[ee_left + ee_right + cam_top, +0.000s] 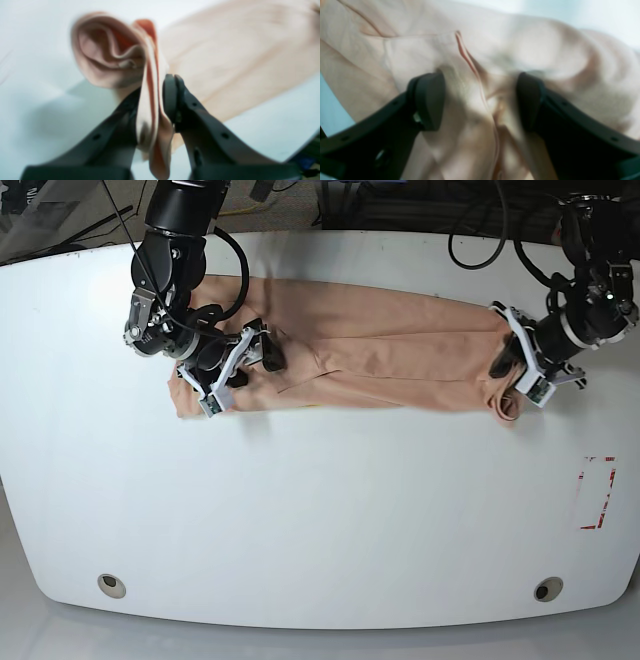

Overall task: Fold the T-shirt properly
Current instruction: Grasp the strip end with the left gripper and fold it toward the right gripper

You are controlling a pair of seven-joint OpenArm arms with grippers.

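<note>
T-shirt [390, 355] lies as a long folded band across the far half of the white table [320, 510], parallel to the far edge, one end near the far left corner area, the other reaching toward the right edge. Peach fabric, wrinkly, layers stacked; I see a seam line running along the middle of the band. No print visible from here.

My right arm is over the band's left end in the base view. Right gripper [480, 100] has its jaws spread wide, both pads pressed down onto bunched cloth, a raised ridge of fabric with a hem line sitting between them. The jaws are not pinched together on it; I read it as open, straddling the fold.

My left arm is at the band's other end, near the right edge of the table. Left gripper [152, 100] is clamped nearly closed on a thin doubled strip of the T-shirt; in the left wrist view the cloth passes straight between the two black fingers and a loose loop of it curls up beyond the tips. That end looks lifted slightly off the table, rest of the shirt flat behind it.

Small stuff: red-outlined rectangle mark [596, 493] near the right edge, two round holes [112, 585] near the near corners.
</note>
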